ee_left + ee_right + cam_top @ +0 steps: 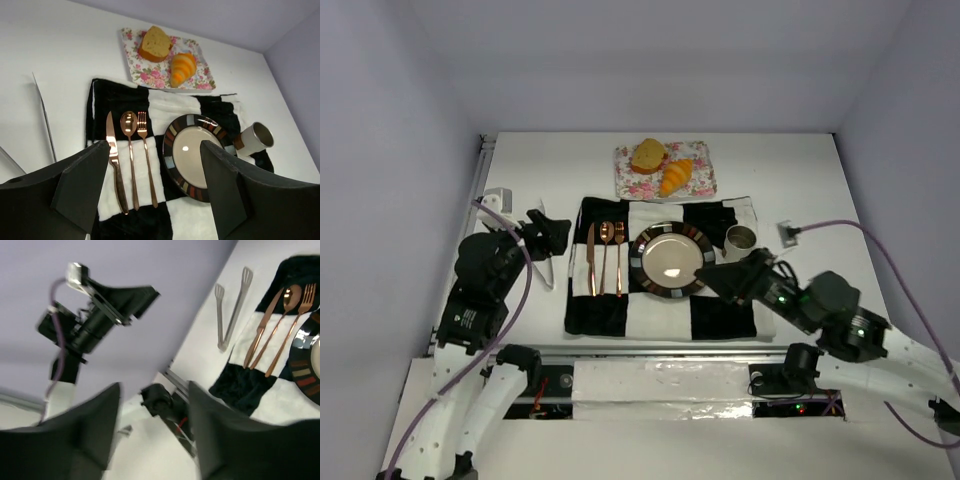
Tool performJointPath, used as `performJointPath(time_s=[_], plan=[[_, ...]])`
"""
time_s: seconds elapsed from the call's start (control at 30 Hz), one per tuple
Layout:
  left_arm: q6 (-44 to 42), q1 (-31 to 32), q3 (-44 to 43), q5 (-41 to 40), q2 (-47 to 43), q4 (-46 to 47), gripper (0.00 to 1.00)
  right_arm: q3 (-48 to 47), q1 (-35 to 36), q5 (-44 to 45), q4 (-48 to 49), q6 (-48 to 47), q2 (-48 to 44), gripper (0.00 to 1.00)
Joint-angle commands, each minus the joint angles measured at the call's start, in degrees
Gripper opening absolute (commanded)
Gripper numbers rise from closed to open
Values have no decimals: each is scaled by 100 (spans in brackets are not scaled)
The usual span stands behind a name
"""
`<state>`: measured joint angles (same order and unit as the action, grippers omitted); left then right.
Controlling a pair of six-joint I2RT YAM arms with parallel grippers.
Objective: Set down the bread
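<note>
- Top view: the slice [648, 155] and the croissant [676, 177] lie side by side on a floral tray [703, 186] at the far side of the worktop [800, 180], just beyond a checked mat [595, 310]. Neither is on the plate [642, 262].
- On the mat, a knife [590, 258], spoon [605, 252] and fork [619, 255] lie left of the plate, and a cup [740, 238] stands at its right.
- The left arm [485, 265] hangs over the bare worktop left of the mat. The right arm [830, 305] reaches high over the mat's near right part, its tip well above the plate.
- Left wrist view only: the left jaws stand wide with nothing between them, and the slice shows its pale cut face.
- Right wrist view, blurred: the right jaws are spread and empty. Tongs [231, 315] lie on the worktop left of the mat; they are faint from above.
</note>
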<state>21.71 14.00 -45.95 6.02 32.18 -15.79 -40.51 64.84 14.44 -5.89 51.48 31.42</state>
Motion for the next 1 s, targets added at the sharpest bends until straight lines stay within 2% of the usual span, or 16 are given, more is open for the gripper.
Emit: performJointPath(time_s=[0.0, 0.07, 0.1, 0.13, 0.17, 0.23, 0.27, 0.33, 0.37, 0.53, 0.57, 0.67, 0.73, 0.77, 0.87, 0.97], plan=[[-44, -29, -19, -30, 235, 366, 71, 183, -24, 858, -535, -33, -932, 68], [-88, -29, -71, -83, 454, 454, 71, 193, -24, 1236, -964, -33, -1242, 73], [-123, -29, -89, -205, 542, 472, 70, 167, -24, 1350, -1097, -24, -1461, 68], [-167, -29, -98, -250, 743, 515, 68, 158, -24, 1473, -1229, 10, -1533, 59], [-220, -29, -72, -259, 841, 733, 62, 140, -24, 1492, -1413, 28, -1603, 37], [-334, -29, -36, -347, 1226, 849, 52, 149, -24, 1466, -1502, 46, -1770, 22], [-361, -29, -45, -391, 1394, 893, 31, 175, -24, 1422, -1555, 37, -1814, 12], [-387, -29, -115, -758, 1902, 876, 5, 262, -24, 1282, -1582, -41, -1954, 7], [-422, -29, -211, -952, 2236, 833, 0, 333, -24, 1177, -1599, -59, -2042, 3], [-563, -230, -414, -1454, 2975, 973, 1, 482, -24, 1192, -1775, 45, -2289, 0], [-572, -405, -467, -1481, 3126, 929, 24, 552, -24, 1210, -1845, 81, -2403, 0], [-581, -643, -608, -1516, 3750, 998, 52, 676, -24, 1333, -1933, 221, -2535, 1], [-546, -750, -686, -1542, 4266, 1060, 55, 773, -24, 1351, -1969, 283, -2623, 12], [-554, -810, -722, -1577, 4444, 1095, 55, 799, -24, 1325, -1942, 283, -2641, 25], [-677, -863, -1011, -1823, 5156, 1140, 55, 896, -24, 1220, -1898, 292, -2615, 44], [-818, -864, -1275, -1982, 5824, 1219, 49, 948, -24, 1167, -1810, 301, -2518, 46]])
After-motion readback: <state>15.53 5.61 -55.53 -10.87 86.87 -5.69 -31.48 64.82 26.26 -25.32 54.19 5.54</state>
